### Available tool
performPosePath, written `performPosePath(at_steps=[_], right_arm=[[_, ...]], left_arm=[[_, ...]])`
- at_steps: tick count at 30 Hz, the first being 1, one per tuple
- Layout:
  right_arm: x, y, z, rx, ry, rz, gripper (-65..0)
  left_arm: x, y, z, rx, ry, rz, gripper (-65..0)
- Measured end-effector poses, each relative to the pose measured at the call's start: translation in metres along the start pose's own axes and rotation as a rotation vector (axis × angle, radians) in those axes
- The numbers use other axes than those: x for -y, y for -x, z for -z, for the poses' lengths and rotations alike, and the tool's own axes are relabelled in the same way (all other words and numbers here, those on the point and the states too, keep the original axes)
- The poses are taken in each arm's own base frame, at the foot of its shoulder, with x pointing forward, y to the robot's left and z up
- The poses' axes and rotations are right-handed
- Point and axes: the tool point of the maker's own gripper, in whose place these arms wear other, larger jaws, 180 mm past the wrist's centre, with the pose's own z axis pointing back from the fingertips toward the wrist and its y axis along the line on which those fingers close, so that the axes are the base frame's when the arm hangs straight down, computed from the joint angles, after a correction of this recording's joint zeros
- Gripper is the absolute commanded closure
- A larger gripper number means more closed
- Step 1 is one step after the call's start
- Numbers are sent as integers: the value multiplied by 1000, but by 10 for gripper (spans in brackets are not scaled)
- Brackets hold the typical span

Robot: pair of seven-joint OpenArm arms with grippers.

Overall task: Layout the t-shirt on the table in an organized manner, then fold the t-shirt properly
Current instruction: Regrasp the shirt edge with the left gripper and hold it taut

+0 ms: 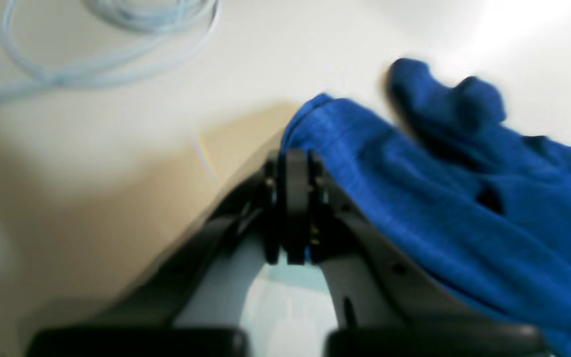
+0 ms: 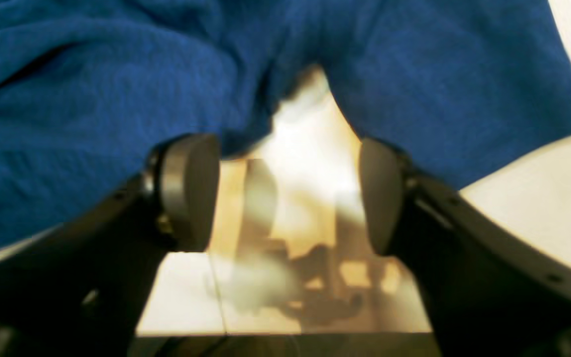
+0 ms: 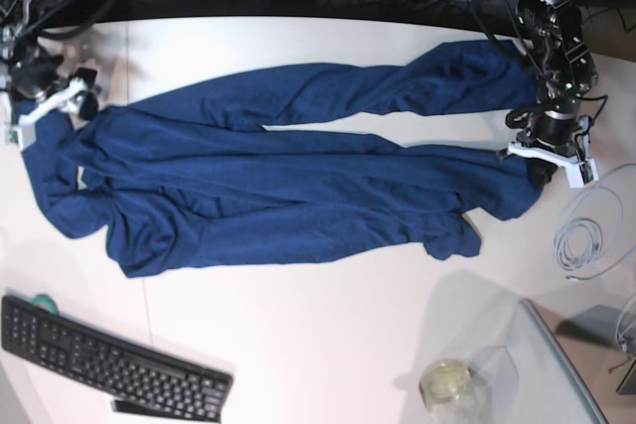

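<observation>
The t-shirt (image 3: 288, 186) is stretched lengthwise across the table (image 3: 328, 345), rumpled, one sleeve angled toward the far edge. Its edge is pinched in the left gripper (image 1: 295, 163), jaws pressed together. At the other end, the right gripper (image 2: 288, 191) is spread wide, nothing held, cloth just beyond. A keyboard (image 3: 109, 359) is seen nearby.

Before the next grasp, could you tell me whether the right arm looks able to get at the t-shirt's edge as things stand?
Probably yes: the right gripper stands open right at the t-shirt, its hem just beyond the fingertips, with nothing between.
</observation>
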Motion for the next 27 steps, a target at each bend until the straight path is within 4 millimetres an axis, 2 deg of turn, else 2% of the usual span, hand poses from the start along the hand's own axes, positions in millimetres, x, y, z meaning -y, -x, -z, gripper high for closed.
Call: performPosePath(at_steps=[3, 5, 10, 14, 19, 24, 27], right_arm=[[-16, 18, 6, -19, -33, 39, -432], [-25, 21, 11, -22, -56, 60, -432], [-31, -8, 23, 32, -81, 76, -432], [-39, -22, 35, 44, -116, 95, -432], [-30, -24, 35, 38, -102, 86, -431], [-9, -15, 20, 54, -41, 112, -432], [-4, -9, 28, 51, -27, 161, -434]], left_arm=[[1, 9, -2, -33, 0, -4, 0], [0, 11, -3, -39, -2, -2, 0], [1, 9, -2, -35, 0, 1, 0], [1, 9, -2, -35, 0, 1, 0], [1, 9, -2, -34, 0, 1, 0], [0, 9, -2, -33, -1, 2, 0], [-1, 9, -2, -33, -2, 4, 0]])
